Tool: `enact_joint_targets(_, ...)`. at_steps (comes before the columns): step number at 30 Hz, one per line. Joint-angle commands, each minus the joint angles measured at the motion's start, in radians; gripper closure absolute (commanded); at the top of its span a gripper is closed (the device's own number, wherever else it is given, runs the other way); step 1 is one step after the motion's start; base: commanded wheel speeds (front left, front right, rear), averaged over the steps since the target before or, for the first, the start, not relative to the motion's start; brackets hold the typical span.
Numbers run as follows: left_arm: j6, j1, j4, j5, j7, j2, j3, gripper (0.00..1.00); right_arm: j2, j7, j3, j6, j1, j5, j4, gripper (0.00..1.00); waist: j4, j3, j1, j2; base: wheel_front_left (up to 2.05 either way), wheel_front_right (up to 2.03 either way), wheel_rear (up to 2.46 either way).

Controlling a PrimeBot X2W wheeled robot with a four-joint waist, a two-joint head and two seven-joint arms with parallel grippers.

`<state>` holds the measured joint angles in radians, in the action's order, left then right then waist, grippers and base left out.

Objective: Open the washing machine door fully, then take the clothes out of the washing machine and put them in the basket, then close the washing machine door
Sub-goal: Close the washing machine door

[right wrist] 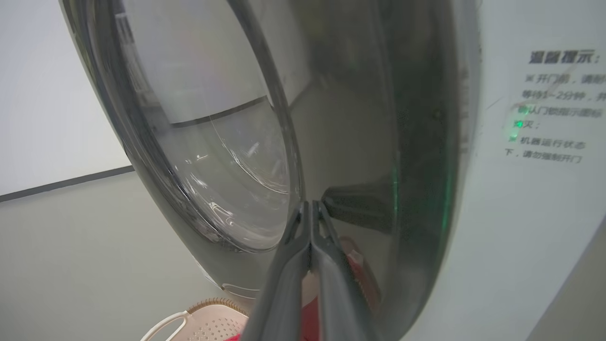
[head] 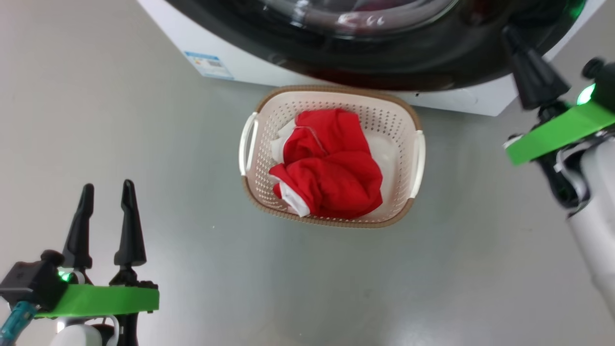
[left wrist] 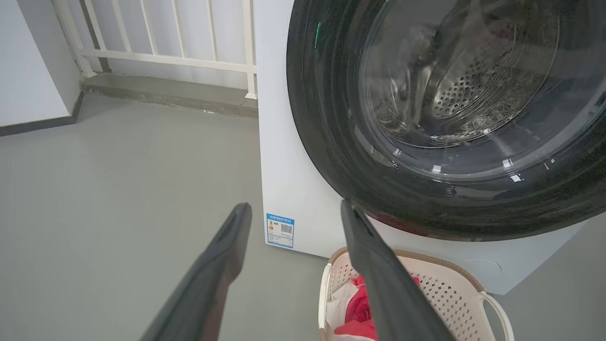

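Note:
The washing machine door (head: pixel 408 62) lies flat against the front of the white washing machine (head: pixel 182 33); whether it is latched I cannot tell. My right gripper (head: pixel 510 32) is shut with nothing in it. In the right wrist view its tips (right wrist: pixel 311 203) touch the door's glossy black rim (right wrist: pixel 416 166). The cream basket (head: pixel 384 120) stands on the floor just in front of the machine, with the red clothes (head: pixel 331 163) bunched inside. My left gripper (head: pixel 107 186) hangs open at the lower left, well away from the basket. Through the door glass (left wrist: pixel 450 94) the steel drum shows.
Grey floor (head: pixel 144 144) surrounds the basket. In the left wrist view a white railing (left wrist: pixel 165 47) on a low sill runs behind the machine's left side, and a blue label (left wrist: pixel 280 229) sits low on the machine's front. My left gripper (left wrist: pixel 294 204) points at that corner.

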<state>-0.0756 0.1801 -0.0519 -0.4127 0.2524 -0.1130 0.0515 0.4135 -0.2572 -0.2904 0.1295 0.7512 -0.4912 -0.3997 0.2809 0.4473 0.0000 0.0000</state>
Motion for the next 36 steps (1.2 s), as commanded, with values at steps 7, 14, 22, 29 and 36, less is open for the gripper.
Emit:
enact_joint_targets(7,-0.015,0.03,0.019,0.018,0.009,-0.006,-0.041,0.0,0.051,-0.005,0.006,0.001,0.091,-0.007,-0.019,1.0,0.043,0.038,0.0,0.0,0.0,0.0,0.0)
enact_joint_targets(14,-0.023,0.032,0.007,0.025,0.009,0.011,-0.045,0.0,0.091,-0.005,0.001,0.001,0.168,-0.015,-0.068,1.0,0.055,0.041,0.0,0.0,0.0,0.0,0.0)
enact_joint_targets(22,-0.032,0.026,-0.008,0.036,0.009,0.025,-0.051,0.0,0.087,-0.005,-0.003,0.001,0.162,-0.023,-0.096,1.0,0.047,0.016,0.0,0.0,0.0,0.0,0.0)
enact_joint_targets(29,-0.037,0.025,-0.017,0.042,0.009,0.021,-0.055,0.0,0.07,-0.005,-0.003,0.001,0.126,-0.02,-0.096,1.0,0.034,-0.007,0.0,0.0,0.0,0.0,0.0)
enact_joint_targets(36,-0.041,0.017,-0.027,0.048,0.009,0.018,-0.058,0.0,0.043,-0.005,-0.024,0.001,0.06,-0.038,-0.08,0.09,0.013,-0.061,0.0,0.0,0.0,0.0,0.0)
